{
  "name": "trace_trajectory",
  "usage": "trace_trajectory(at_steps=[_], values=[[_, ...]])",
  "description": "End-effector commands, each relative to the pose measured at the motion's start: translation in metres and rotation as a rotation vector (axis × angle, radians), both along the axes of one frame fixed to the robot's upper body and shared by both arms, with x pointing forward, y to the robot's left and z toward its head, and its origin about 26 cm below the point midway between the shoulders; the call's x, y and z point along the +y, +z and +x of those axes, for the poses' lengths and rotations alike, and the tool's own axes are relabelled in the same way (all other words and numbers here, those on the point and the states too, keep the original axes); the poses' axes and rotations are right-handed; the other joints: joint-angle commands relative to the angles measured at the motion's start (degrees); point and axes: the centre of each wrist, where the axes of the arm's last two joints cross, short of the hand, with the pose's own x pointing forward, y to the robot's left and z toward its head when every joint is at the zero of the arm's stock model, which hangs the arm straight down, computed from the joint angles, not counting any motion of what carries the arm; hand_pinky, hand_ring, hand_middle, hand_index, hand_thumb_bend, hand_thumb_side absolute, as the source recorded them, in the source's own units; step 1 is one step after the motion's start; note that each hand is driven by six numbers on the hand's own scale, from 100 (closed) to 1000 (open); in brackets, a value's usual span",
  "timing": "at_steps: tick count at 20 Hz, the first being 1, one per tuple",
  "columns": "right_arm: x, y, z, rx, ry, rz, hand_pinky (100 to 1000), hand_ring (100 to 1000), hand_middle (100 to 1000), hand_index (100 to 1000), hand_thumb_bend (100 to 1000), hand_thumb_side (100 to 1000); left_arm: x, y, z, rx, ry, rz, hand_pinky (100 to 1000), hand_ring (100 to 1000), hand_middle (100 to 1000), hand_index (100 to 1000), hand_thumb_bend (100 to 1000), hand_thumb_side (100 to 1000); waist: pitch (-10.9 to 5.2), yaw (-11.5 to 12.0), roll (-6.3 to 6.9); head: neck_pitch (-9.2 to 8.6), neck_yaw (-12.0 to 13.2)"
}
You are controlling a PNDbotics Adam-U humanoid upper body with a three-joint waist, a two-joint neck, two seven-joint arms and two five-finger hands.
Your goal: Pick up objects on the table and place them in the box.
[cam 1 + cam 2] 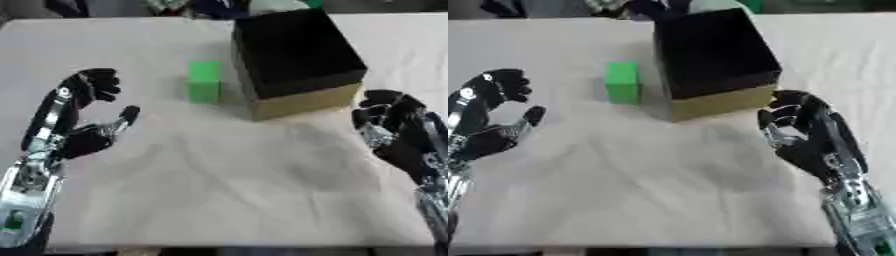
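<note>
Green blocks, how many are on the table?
1. The green block stands on the table, just left of the box and apart from both hands. The box's dark inside cannot be seen into, so more could be hidden there.

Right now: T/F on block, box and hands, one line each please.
1. The green block stands on the table to the left of the box. True.
2. The block is inside the box. False: it is on the cloth beside it.
3. The left hand holds the block. False: it is open and holds nothing.
4. The right hand is near the box's front right corner, holding nothing. True.
</note>
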Motion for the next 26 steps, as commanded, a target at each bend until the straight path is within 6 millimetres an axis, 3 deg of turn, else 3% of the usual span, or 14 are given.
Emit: trace_trajectory(at_steps=[1,18,26], values=[[-0.003,0.009,-0.001,-0.031,-0.006,-0.012,577,609,611,747,296,271,0.007,0.017,0.001,-0.039,0.006,0.060,693,692,661,791,515,220,-1.02,-0.05,0.07,-0.50,-0.04],[-0.004,0.004,-0.003,-0.010,0.000,-0.022,576,609,610,746,296,271,0.006,0.095,0.034,-0.038,-0.037,0.476,716,703,675,809,678,282,-2.22,-1.13,0.72,-0.02,0.20],[-0.003,0.002,-0.003,-0.002,0.008,-0.025,576,609,610,746,297,271,-0.008,0.109,0.067,0.032,-0.084,0.626,718,701,678,811,719,320,-2.58,-1.75,0.79,-0.01,0.24]])
